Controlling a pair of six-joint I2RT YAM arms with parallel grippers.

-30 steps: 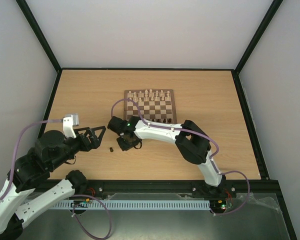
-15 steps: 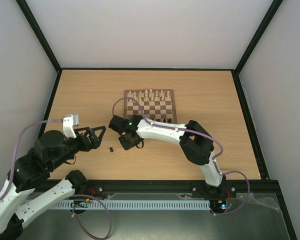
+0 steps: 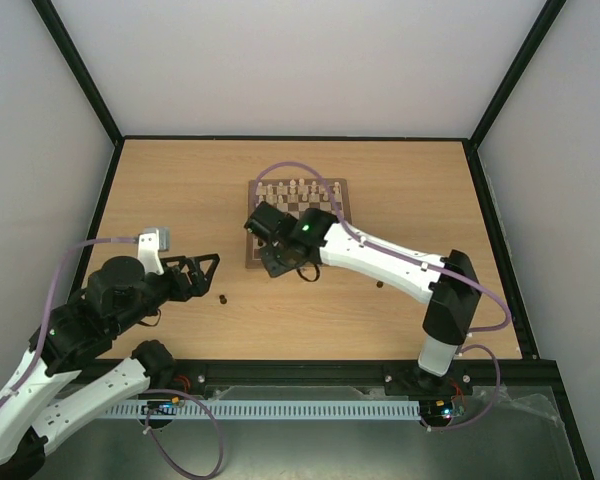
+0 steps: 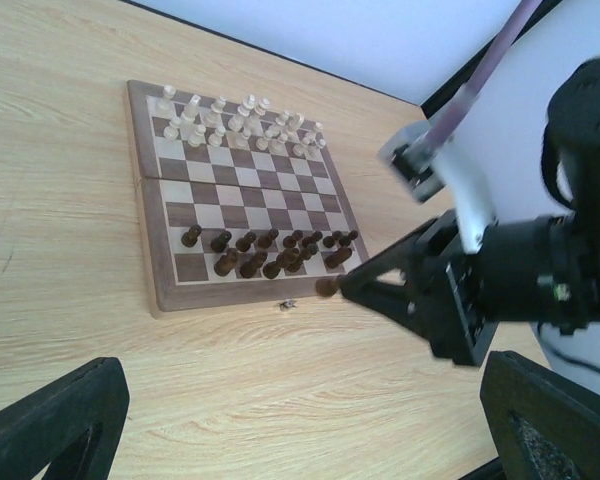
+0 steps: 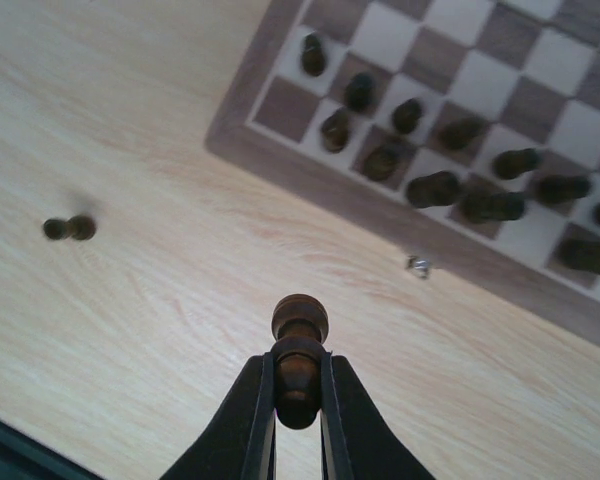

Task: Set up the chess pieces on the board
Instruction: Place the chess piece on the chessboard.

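The board lies at the table's middle back, with cream chess pieces along its far rows. My right gripper is shut on a dark brown piece, held above the bare table just off the board's near edge. Dark pieces fill the near rows. The left wrist view shows the board, the dark rows, the cream rows and the held piece. My left gripper hangs open and empty left of the board.
One loose dark piece lies on the table between the two grippers, also seen as a blurred loose piece. A small dark object sits on the table right of the board's near edge. A metal latch marks the board's front edge.
My right gripper closed on the dark piece, lifted it off the table and carried it right toward the board's near left corner. The right elbow swung right. My left arm barely shifted.
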